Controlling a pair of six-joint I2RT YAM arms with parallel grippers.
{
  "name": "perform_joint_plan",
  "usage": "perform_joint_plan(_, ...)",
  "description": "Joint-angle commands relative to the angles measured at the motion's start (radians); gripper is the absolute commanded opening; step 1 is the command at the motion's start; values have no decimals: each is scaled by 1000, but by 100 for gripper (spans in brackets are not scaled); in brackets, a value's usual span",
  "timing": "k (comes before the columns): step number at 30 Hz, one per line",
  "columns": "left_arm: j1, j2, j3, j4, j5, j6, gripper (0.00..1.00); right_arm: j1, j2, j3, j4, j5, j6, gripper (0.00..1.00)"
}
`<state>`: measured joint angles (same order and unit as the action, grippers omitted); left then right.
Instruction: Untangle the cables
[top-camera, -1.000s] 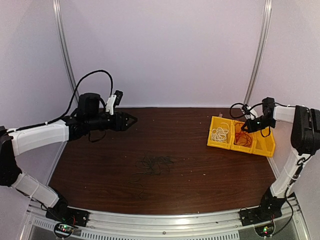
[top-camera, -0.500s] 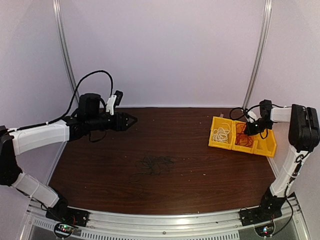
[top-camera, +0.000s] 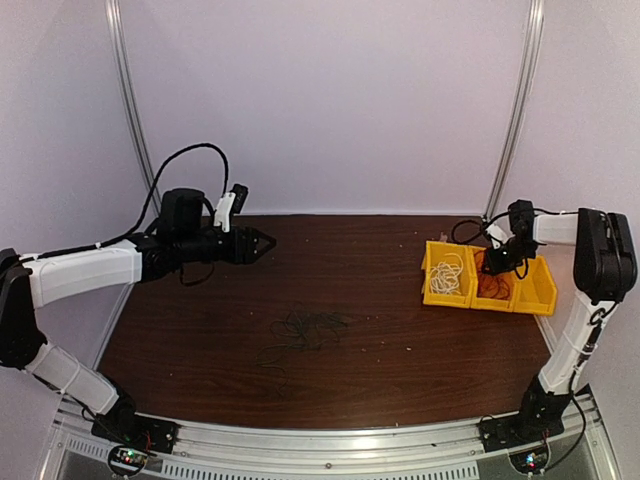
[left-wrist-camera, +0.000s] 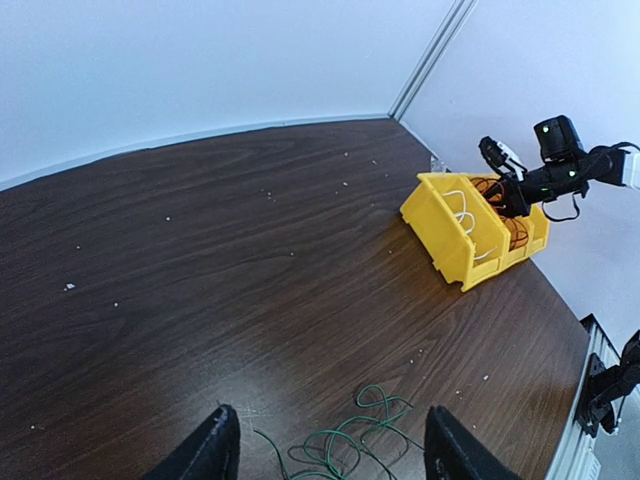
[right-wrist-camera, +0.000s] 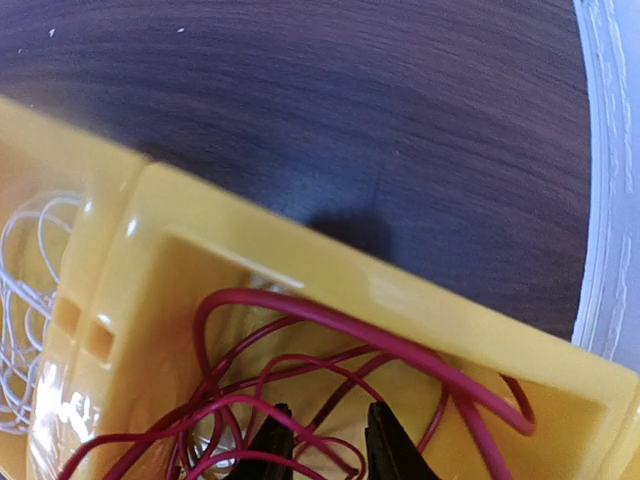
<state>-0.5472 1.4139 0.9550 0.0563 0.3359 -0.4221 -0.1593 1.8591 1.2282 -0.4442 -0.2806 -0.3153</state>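
Red cable (right-wrist-camera: 330, 312) sits in the middle compartment of the yellow bin (top-camera: 428, 282); right fingers (right-wrist-camera: 388, 450), just parted narrowly, appear to have released it. Left fingers (left-wrist-camera: 215, 452) wide, empty.

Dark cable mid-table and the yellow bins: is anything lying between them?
Nothing. Only bare tabletop separates the dark cable from the yellow bins. The top external and left wrist views both show that stretch.
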Motion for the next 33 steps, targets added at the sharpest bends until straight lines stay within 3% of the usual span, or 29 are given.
perform_joint_plan(1, -5, -19, -17, 35, -7, 2, 65, -9, -121, 47, -125, 57, 4, 34)
perform_joint_plan(10, -5, -10, -23, 36, -6, 17, 65, -9, -254, 100, -323, 97, -34, 46)
perform_joint_plan(15, -5, -17, -42, 43, -2, 9, 65, -12, -326, 65, -299, 169, -31, 46)
perform_joint_plan(25, -5, -57, -85, 53, -5, 2, 64, -128, -209, -16, -165, 341, -101, 17)
perform_joint_plan(33, -5, -63, -94, 48, -15, 4, 64, -105, -158, -62, -192, 237, -105, 14)
